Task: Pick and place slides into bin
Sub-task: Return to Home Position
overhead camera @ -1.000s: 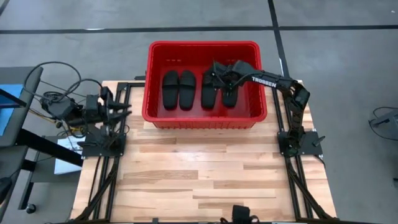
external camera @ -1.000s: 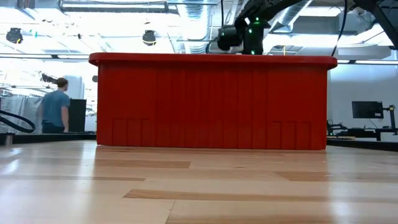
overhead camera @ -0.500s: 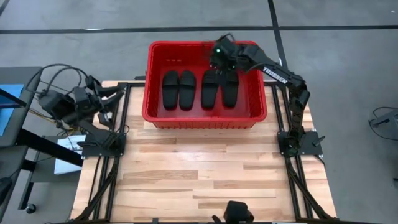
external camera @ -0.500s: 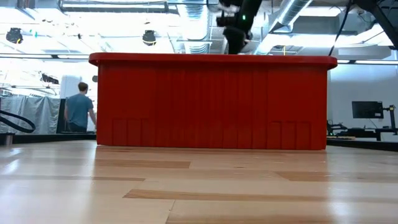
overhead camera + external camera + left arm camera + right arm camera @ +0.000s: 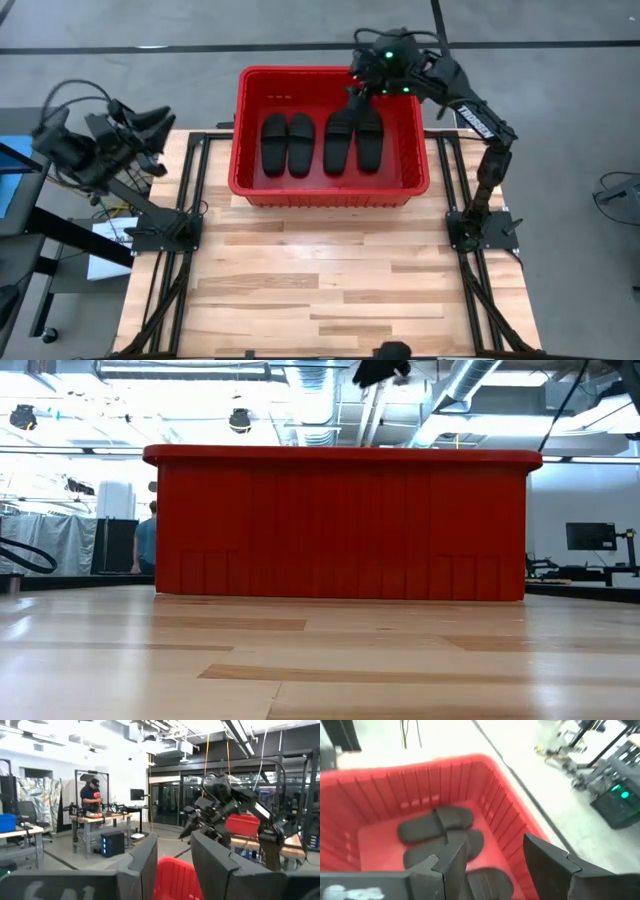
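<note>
The red bin [image 5: 412,150] stands at the table's far edge and also shows in the low view [image 5: 340,525]. Four black slides lie in it side by side, soles on its floor: two on the left [image 5: 275,143] [image 5: 301,143] and two on the right [image 5: 338,145] [image 5: 370,142]. My right gripper [image 5: 356,96] hangs open and empty above the bin's far right part, clear of the slides [image 5: 437,822]; its own view shows the gap [image 5: 495,865]. My left gripper [image 5: 158,120] is open and empty, raised beyond the table's left edge [image 5: 175,860].
Bare wooden tabletop [image 5: 330,270] lies between the bin and the near edge. The arm bases stand at the table's left [image 5: 160,235] and right [image 5: 480,228]. A person [image 5: 148,545] walks in the room behind the bin; another person [image 5: 92,795] stands at a bench.
My right gripper has risen from the two right slides, up out of the bin and toward its far wall; the slides stay on the bin floor. My left arm has swung up and back toward the table's left edge. The person behind has walked to the right.
</note>
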Available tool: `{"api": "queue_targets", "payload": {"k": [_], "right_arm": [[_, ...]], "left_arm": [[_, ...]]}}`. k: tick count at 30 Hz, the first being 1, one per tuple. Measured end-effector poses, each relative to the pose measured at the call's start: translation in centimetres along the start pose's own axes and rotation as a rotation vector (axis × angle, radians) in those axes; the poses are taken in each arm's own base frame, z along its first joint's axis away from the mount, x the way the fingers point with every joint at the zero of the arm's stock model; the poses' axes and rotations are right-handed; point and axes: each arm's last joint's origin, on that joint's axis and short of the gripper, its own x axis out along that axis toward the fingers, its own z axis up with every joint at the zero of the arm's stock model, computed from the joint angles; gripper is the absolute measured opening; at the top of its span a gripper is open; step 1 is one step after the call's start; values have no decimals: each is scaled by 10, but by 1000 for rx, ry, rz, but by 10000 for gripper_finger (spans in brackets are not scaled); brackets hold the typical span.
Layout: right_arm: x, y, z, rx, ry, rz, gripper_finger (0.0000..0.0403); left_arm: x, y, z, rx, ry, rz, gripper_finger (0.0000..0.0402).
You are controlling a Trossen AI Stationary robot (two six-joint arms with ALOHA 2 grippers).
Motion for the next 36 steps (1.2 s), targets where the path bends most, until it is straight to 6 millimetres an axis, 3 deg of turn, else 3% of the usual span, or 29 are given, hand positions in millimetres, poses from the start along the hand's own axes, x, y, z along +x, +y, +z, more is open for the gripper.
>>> {"api": "queue_targets", "payload": {"k": [3, 6, 10, 14, 20, 24, 29, 33, 36], "right_arm": [[-17, -1, 6, 24, -66, -16, 187], [-35, -4, 10, 72, -136, -32, 187], [-58, -7, 15, 168, -224, -45, 184], [-74, -3, 20, 228, -287, -31, 183], [-90, 12, 26, 234, -341, 23, 185], [-93, 26, 31, 234, -370, 71, 183], [-95, 41, 29, 172, -326, 118, 183], [-91, 46, 13, 96, -153, 142, 185], [-88, 38, -5, 92, 16, 129, 183]], "left_arm": [[7, -5, 19, 44, 5, -4, 108], [16, -21, 29, 145, 45, -35, 108], [30, -37, 43, 152, 64, -3, 108], [43, -41, 51, 174, 80, 53, 108], [68, -40, 56, 165, 100, -5, 108], [99, -38, 43, 193, 192, -68, 108], [137, -12, 10, 150, 398, -62, 108], [149, 19, -3, 84, 452, -85, 108], [159, 38, -21, 47, 523, -70, 108]]}}
